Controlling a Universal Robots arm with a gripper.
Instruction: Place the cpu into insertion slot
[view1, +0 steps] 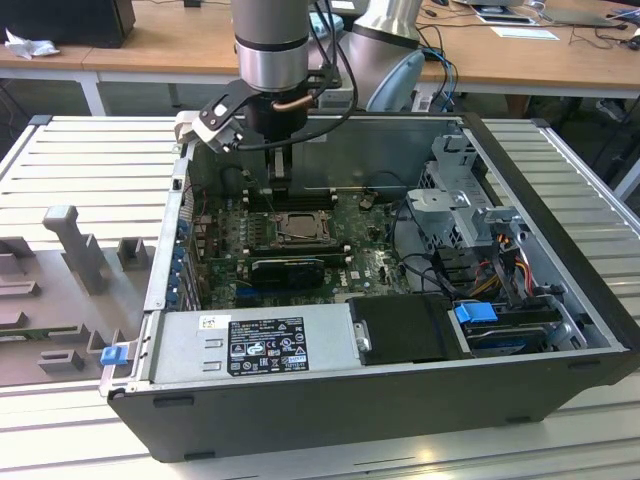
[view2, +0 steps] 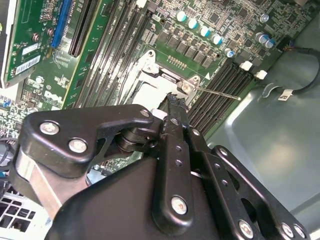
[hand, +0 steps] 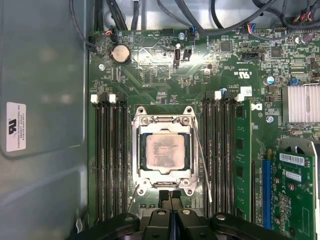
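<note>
Most of the job looks done: the cpu (hand: 165, 152) lies flat inside the insertion slot (hand: 186, 120). In the first wrist view its pale metal top sits square with the shiny frame around it, and no corner visibly rides up. I cannot tell whether the frame is clamped down. A thin lever (hand: 202, 160) runs slantwise along one side of the socket and out over the neighbouring memory slots (hand: 220, 160); by my judgement it looks loose rather than hooked. The placing itself therefore seems complete, and only the latching is in doubt.

The gripper (hand: 170, 196) holds nothing. Its two black fingers are pressed together with only a hairline seam between them. The tips hang just beside the socket's edge, apart from the chip.

In the exterior view the arm stands upright over the open computer case (view1: 560, 370), its wrist pointing straight down at the motherboard (view1: 360, 265). The fingers are just above the socket, and the grey power supply (view1: 250, 340) lies well apart from them, nearer the camera.
</note>
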